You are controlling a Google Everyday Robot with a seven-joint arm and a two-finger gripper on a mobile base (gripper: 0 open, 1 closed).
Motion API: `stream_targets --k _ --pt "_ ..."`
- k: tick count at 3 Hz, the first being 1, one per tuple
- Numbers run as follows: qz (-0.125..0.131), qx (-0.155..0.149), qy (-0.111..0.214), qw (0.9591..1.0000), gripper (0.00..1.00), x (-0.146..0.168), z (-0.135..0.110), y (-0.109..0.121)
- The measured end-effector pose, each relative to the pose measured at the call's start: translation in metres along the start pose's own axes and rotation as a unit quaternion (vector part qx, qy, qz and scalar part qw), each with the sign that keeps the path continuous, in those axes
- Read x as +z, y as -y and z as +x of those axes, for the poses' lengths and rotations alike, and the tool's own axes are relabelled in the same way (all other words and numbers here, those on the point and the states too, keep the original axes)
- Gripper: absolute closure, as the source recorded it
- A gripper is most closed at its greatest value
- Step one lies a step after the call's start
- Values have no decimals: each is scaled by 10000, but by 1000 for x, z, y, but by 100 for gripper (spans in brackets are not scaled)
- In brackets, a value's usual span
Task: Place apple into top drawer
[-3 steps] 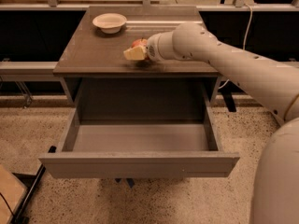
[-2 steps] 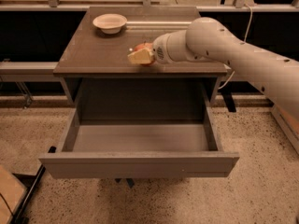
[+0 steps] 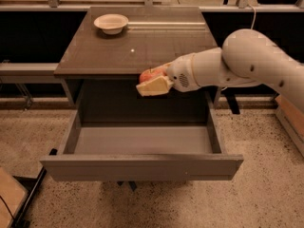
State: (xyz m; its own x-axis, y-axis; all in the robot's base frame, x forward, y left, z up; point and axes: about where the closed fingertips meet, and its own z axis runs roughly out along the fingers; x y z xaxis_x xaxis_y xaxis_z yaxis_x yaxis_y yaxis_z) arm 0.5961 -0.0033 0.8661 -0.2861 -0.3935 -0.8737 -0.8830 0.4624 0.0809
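Note:
The red apple is held in my gripper, whose cream fingers are shut around it. The gripper hangs in the air just past the front edge of the cabinet top, above the back of the open top drawer. The drawer is pulled far out and its light grey floor shows with nothing on it. My white arm reaches in from the right.
A shallow cream-white bowl sits at the back left of the brown cabinet top. A speckled floor surrounds the cabinet. A dark strip lies on the floor at the lower left. A wooden edge shows at the far right.
My gripper has carried the apple off the cabinet top, forward and slightly up, so it now hangs over the open drawer. The view has not shifted.

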Motion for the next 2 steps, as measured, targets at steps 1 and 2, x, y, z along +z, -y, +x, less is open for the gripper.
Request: stream_targets --k 1,2 --pt "-100 -187 0 9998 100 -13 7 -8" --pt "-202 -450 -138 9987 100 11 4 -4"
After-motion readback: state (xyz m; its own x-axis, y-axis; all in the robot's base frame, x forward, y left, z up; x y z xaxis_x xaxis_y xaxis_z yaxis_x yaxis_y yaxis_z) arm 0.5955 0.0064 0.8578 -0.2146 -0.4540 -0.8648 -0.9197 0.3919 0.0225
